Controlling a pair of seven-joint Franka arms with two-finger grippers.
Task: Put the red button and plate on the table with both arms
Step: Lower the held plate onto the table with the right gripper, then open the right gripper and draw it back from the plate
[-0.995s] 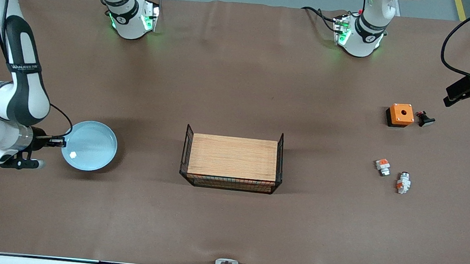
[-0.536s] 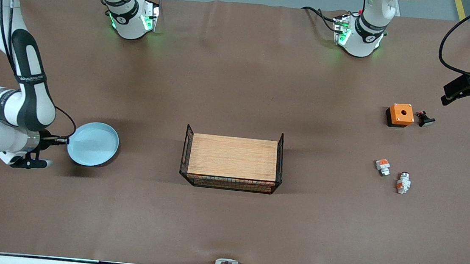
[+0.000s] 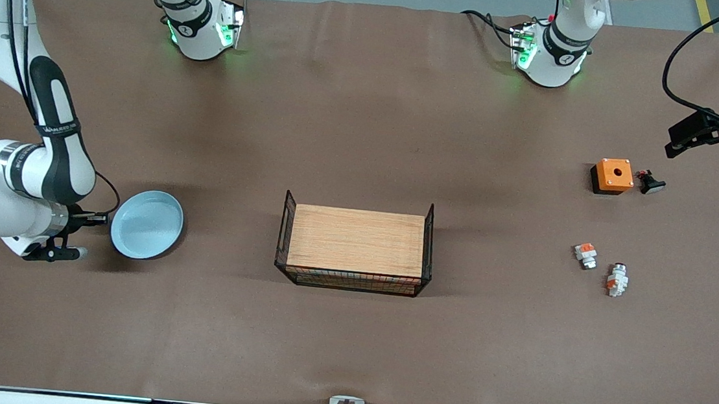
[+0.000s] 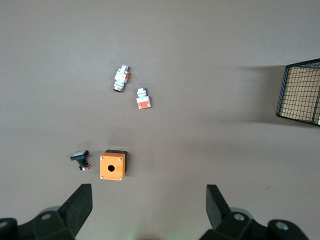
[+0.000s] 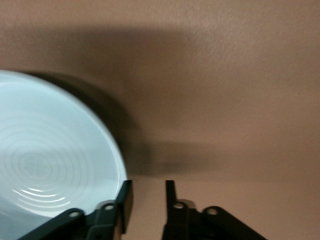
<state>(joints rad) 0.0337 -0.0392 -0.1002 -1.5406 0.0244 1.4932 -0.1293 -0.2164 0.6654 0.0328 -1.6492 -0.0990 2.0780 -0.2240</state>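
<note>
The pale blue plate [image 3: 147, 224] [image 5: 45, 155] rests on the brown table [image 3: 366, 131] toward the right arm's end. My right gripper [image 3: 103, 219] [image 5: 147, 187] is at its rim, open; one finger stands beside the rim and only bare table shows in the gap. The red button [image 3: 616, 279] [image 4: 121, 79], a small white part with an orange patch, lies on the table toward the left arm's end. My left gripper [image 3: 679, 137] [image 4: 147, 210] hangs wide open above the table near the orange box, holding nothing.
A wood-topped black wire rack [image 3: 355, 250] stands mid-table. Near the red button lie a squarish orange-and-white block [image 3: 585, 254] [image 4: 143, 98], an orange box with a hole [image 3: 612, 175] [image 4: 112, 165] and a black push-button [image 3: 650, 182] [image 4: 80, 159].
The right gripper's jaws have parted and let go of the plate's rim, after carrying the plate slightly toward the rack. The left gripper has drifted a little sideways.
</note>
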